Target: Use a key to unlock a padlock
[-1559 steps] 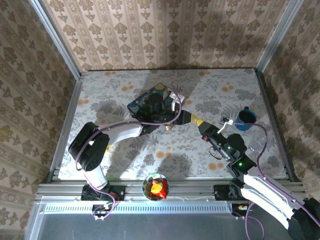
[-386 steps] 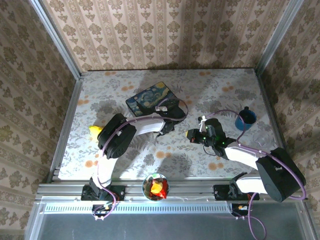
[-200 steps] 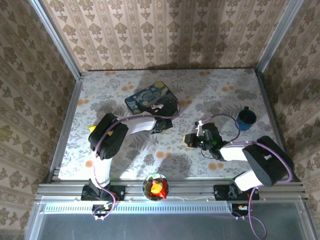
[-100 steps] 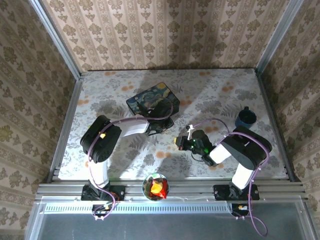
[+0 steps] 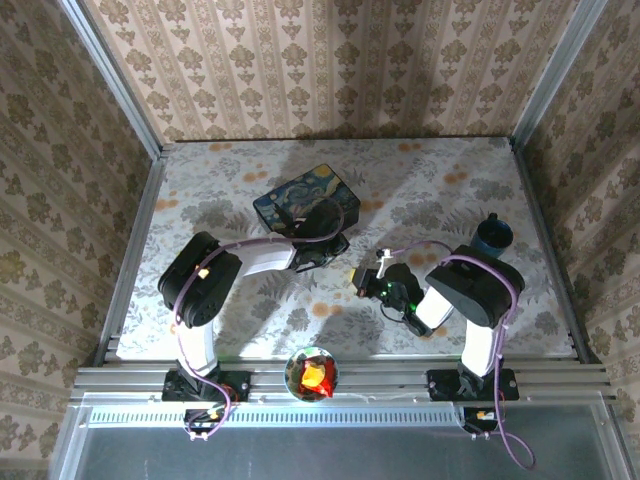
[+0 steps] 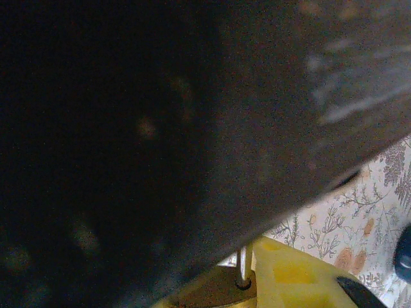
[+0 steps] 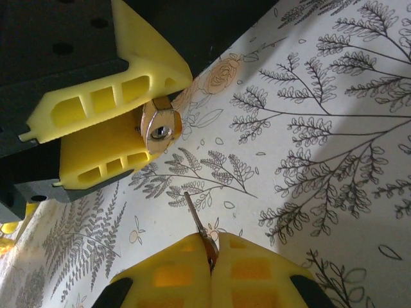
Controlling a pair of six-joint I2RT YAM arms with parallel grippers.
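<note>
Right gripper [image 7: 210, 255] pinches key [image 7: 195, 216] — blade aims up-left at padlock [image 7: 149, 120] keyhole [image 7: 159, 132], near, not touching; left gripper [image 7: 166, 114] clamps padlock.

I have the top camera high behind the near edge, looking steeply down over the whole table [image 5: 450, 190]. Both wrist cameras sit very close, low over that table, and share the padlock [image 7: 160, 131]
</note>
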